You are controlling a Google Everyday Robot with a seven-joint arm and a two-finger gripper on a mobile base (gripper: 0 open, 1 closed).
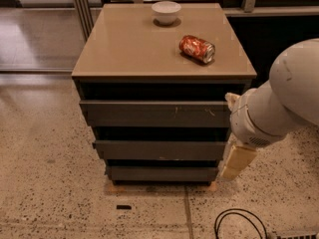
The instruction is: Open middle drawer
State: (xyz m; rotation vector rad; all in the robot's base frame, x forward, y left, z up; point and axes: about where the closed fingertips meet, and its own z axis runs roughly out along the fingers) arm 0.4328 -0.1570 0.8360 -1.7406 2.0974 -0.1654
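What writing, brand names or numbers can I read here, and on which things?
Red can: pale markings, too blurred to read.
Middle drawer, white bowl: no text.
Gripper, beside the drawers' right edge: no text.

Speckled terrazzo floor point(45, 183), tan-topped cabinet point(134, 49), metal frame posts point(79, 4) behind, dim light

Middle drawer point(159, 150) front: matt dark-grey, smooth. Cabinet top point(139, 49): smooth tan, slight sheen. Can point(197, 49): glossy metal. Gripper point(238, 162), beside drawer's right end: pale matt plastic.
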